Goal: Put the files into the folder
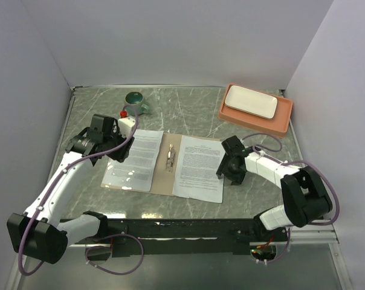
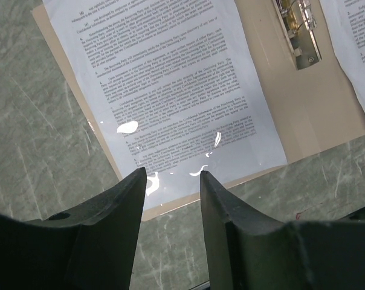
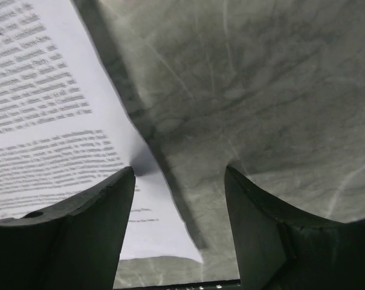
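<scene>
Fingers (image 3: 98, 217) of the right gripper (image 3: 179, 175) stand parted astride the lifted outer edge of the right file (image 1: 197, 166), gripping nothing. We see both files lying on the open folder (image 1: 170, 178), with the left file (image 1: 137, 158) on its left half and the clip (image 1: 170, 156) between them. The left gripper (image 2: 173, 175) hovers over the left file's edge, likewise parted and empty. We judge a light pinch best, sliding the right file inward so nothing overhangs the surface (image 1: 188, 115).

Body: left white-shelled arm (image 1: 54, 187) and right white-shelled arm (image 1: 266, 167), black joint housings, thin purple cables (image 1: 262, 135) looped alongside, matte black wedge-shaped fingers (image 2: 110, 235).
</scene>
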Available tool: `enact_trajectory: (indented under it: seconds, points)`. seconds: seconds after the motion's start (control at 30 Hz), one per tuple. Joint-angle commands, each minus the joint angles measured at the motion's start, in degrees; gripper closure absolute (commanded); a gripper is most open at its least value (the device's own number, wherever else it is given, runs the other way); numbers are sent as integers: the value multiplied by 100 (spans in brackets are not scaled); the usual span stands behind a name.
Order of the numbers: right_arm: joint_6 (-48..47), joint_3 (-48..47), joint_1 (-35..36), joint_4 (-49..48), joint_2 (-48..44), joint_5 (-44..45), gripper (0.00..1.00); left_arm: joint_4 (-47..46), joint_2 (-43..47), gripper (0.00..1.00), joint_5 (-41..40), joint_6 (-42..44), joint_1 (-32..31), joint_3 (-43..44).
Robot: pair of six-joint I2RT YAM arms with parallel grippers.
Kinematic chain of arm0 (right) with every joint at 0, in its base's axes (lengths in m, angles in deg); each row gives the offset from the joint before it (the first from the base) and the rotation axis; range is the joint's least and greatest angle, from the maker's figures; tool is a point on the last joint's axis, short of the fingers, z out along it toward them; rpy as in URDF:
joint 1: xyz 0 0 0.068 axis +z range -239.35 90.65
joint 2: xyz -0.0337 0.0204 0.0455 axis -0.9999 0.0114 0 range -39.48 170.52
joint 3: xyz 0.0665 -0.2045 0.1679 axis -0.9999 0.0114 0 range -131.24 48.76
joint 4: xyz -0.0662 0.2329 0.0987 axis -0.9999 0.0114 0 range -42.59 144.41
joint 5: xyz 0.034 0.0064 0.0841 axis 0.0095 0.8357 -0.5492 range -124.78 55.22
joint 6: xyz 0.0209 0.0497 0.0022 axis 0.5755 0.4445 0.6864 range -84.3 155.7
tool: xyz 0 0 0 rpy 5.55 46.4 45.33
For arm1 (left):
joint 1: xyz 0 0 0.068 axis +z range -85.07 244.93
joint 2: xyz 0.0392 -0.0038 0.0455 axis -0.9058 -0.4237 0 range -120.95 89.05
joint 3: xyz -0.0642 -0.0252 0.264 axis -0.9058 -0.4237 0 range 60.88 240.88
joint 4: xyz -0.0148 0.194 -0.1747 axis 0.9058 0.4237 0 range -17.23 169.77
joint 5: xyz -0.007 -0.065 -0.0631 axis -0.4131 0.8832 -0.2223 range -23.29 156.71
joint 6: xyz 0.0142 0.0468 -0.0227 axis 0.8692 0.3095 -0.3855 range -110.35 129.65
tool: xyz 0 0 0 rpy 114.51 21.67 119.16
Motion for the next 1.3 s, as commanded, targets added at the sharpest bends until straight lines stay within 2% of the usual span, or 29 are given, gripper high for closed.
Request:
enact_trajectory:
  seconds: [0.0, 0.13, 0.83, 1.27]
  points:
    - [167, 354, -11, -615, 27, -388, 36, 35, 184, 53, -74, 94, -14, -99]
    - [238, 495, -19, -835, -26, -607, 47, 8, 263, 53, -214, 164, -5, -195]
    - [167, 715, -19, -1029, -676, -695, 87, -88, 202, 53, -303, 173, -14, -239]
    - [-447, 381, -19, -1283, -694, -616, 92, -176, 185, 53, -320, 182, -14, -310]
